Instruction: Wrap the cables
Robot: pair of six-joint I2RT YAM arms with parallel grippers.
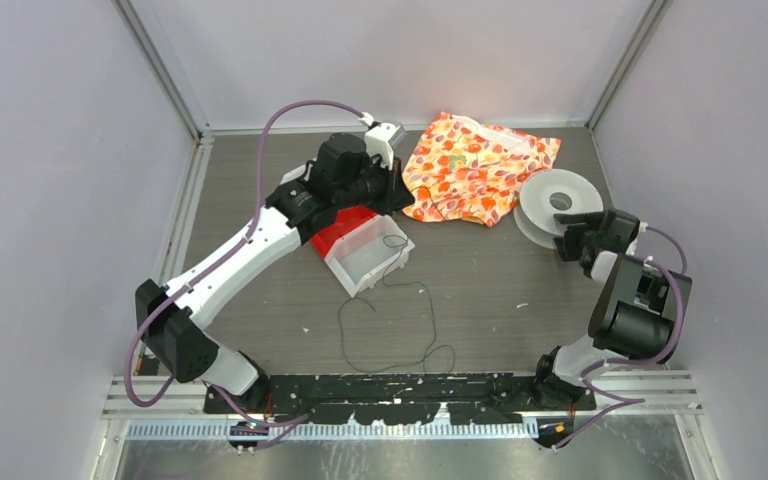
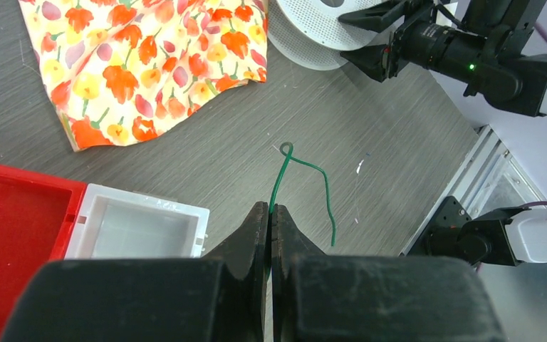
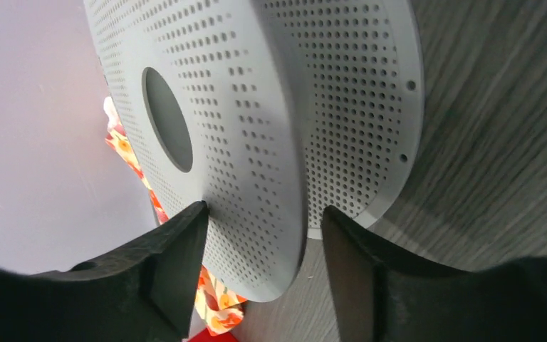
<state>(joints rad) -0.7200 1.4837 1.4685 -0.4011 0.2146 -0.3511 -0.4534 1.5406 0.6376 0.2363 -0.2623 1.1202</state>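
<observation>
The green cable (image 2: 279, 182) is pinched by the tight jaws of the left gripper (image 2: 271, 208). One disc of the white spool (image 3: 256, 142) is straddled by the right gripper (image 3: 263, 210), jaws spread.

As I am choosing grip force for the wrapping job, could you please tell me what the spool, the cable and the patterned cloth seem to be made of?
Spool: probably moulded plastic, matte pale grey, flanges perforated with regular holes.
Cable: thin wire in a smooth dark-green sheath, likely plastic; it holds its curls.
Cloth: thin fabric, judging by soft folds; printed flower pattern.
</observation>
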